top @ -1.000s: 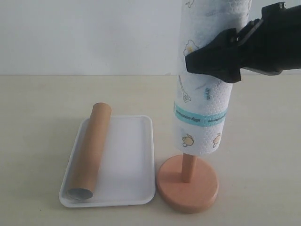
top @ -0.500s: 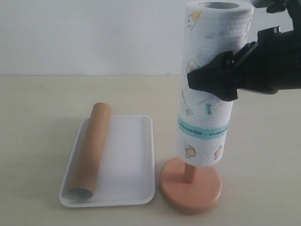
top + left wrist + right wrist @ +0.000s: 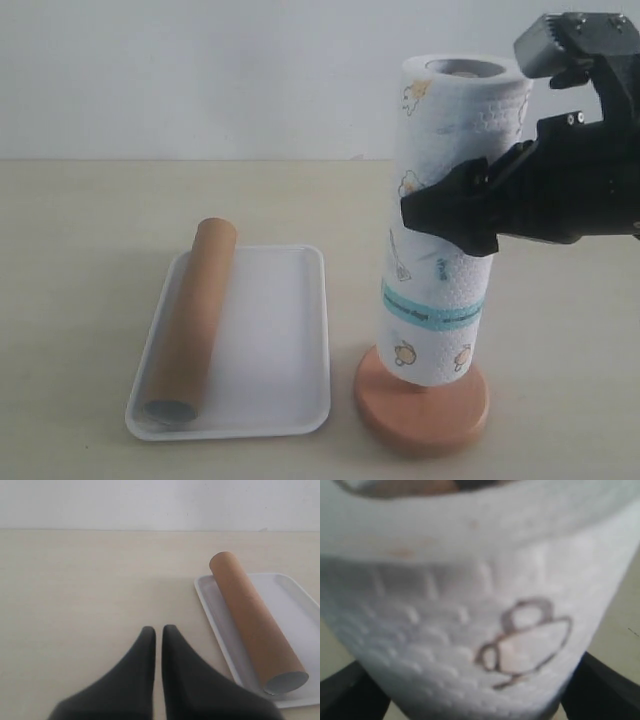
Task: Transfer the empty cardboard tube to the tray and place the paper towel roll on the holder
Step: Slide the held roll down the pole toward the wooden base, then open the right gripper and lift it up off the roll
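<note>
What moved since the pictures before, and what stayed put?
The paper towel roll slid down over the holder, whose post is now hidden, to about its round base. The right gripper came down with it, still clamped on it. The holder shifted a little to the right. The cardboard tube stayed lying in the tray.

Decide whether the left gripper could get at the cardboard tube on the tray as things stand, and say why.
Probably yes. In the left wrist view only bare table lies between the left gripper and the cardboard tube on the tray; its jaws are shut and would need opening first.
</note>
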`<act>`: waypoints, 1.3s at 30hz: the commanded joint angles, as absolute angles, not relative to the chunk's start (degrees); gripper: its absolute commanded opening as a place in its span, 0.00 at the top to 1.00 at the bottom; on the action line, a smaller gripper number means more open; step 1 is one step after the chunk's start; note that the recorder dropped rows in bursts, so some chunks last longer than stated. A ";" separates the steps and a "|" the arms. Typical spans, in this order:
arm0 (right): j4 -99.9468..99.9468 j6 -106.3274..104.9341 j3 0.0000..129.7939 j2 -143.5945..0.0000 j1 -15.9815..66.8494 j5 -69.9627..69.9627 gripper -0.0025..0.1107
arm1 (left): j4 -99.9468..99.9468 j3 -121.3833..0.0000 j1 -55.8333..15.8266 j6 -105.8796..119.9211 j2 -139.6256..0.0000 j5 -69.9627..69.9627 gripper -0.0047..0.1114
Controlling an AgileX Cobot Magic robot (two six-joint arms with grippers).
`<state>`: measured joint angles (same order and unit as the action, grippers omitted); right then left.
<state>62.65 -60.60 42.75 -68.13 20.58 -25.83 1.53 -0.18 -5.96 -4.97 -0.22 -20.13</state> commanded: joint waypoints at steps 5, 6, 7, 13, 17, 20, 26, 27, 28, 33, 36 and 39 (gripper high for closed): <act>66.54 -64.42 42.66 -73.21 20.69 -27.33 0.42 | 1.51 0.00 -5.76 -4.86 0.00 -20.26 0.92; 66.84 -64.69 42.66 -73.32 20.69 -27.33 0.40 | 1.51 0.00 -5.76 -4.86 0.00 -20.26 0.92; 66.83 -64.98 42.66 -73.42 20.69 -27.33 0.37 | 1.51 0.00 -5.76 -4.86 0.00 -20.26 0.92; 66.94 -65.16 42.66 -73.22 20.69 -27.33 0.08 | 1.51 0.00 -5.76 -4.86 0.00 -20.26 0.92; 67.33 -65.04 42.66 -73.22 20.69 -27.76 0.05 | 1.51 0.00 -5.76 -4.86 0.00 -20.26 0.92; 67.89 -64.92 42.77 -73.22 20.69 -28.15 0.05 | 1.51 0.00 -5.76 -4.86 0.00 -20.26 0.92; 67.96 -63.97 44.99 -72.38 20.69 -32.64 0.05 | 1.51 0.00 -5.76 -4.86 0.00 -20.26 0.92; 67.96 -63.97 45.59 -71.74 20.69 -33.35 0.05 | 1.51 0.00 -5.76 -4.86 0.00 -20.26 0.92; 67.96 -63.87 46.17 -71.22 20.69 -33.70 0.05 | 1.51 0.00 -5.76 -4.86 0.00 -20.26 0.92; 67.96 -63.72 47.84 -66.45 20.69 -32.96 0.05 | 1.51 0.00 -5.76 -4.86 0.00 -20.26 0.92; 67.96 -63.55 48.40 -63.39 20.69 -31.36 0.05 | 1.51 0.00 -5.76 -4.86 0.00 -20.26 0.92; 67.83 -63.11 49.44 -60.52 20.56 -31.23 0.05 | 1.51 0.00 -5.76 -4.86 0.00 -20.26 0.92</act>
